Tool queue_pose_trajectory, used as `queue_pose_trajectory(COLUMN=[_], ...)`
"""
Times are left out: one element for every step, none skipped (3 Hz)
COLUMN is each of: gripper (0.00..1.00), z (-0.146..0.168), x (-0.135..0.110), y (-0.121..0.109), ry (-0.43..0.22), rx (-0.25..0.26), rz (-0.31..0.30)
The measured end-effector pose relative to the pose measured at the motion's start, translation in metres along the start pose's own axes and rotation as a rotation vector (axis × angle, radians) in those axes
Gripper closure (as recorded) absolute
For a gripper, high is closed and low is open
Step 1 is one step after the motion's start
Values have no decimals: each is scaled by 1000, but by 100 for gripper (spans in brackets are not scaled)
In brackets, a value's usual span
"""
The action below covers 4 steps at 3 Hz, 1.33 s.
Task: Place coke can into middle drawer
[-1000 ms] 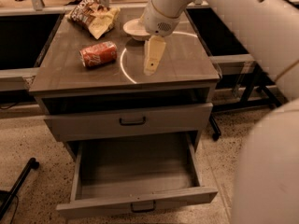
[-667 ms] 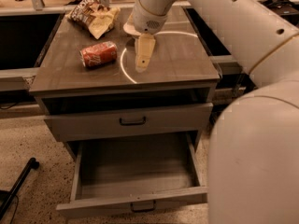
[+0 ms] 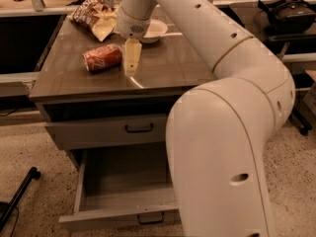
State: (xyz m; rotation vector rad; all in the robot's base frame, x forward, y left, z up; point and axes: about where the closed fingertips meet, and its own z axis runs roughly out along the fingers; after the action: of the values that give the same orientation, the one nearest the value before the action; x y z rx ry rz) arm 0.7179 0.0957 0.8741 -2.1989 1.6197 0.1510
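The coke can [image 3: 102, 57] lies on its side on the left part of the wooden cabinet top [image 3: 168, 68]. My gripper [image 3: 131, 64] points down over the top, just right of the can and close to it, holding nothing that shows. The middle drawer [image 3: 106, 179] is pulled open below, a grey box with a flat bare floor and a small dark handle [image 3: 150, 217] on its front. My white arm covers the drawer's right side.
A brown-and-yellow snack bag [image 3: 94, 16] lies at the back left of the top, and a white bowl [image 3: 154, 30] sits behind my gripper. A shut drawer with a black bar handle [image 3: 138, 128] is above the open one. A black stand leg [image 3: 19, 196] lies on the floor at left.
My arm has swung left across the cabinet top. The gripper went from the middle of the top to just beside the can. The can has not moved.
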Motion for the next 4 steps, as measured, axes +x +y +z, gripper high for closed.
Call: queue_pose_trajectory(gripper=[0, 0, 18, 40], z=[18, 29, 36, 43], x=[-9, -18, -24, -30], y=[-9, -14, -18, -21], ry=[-7, -14, -22, -10], rx=[-29, -46, -55, -64], rz=[-21, -37, -44, -52])
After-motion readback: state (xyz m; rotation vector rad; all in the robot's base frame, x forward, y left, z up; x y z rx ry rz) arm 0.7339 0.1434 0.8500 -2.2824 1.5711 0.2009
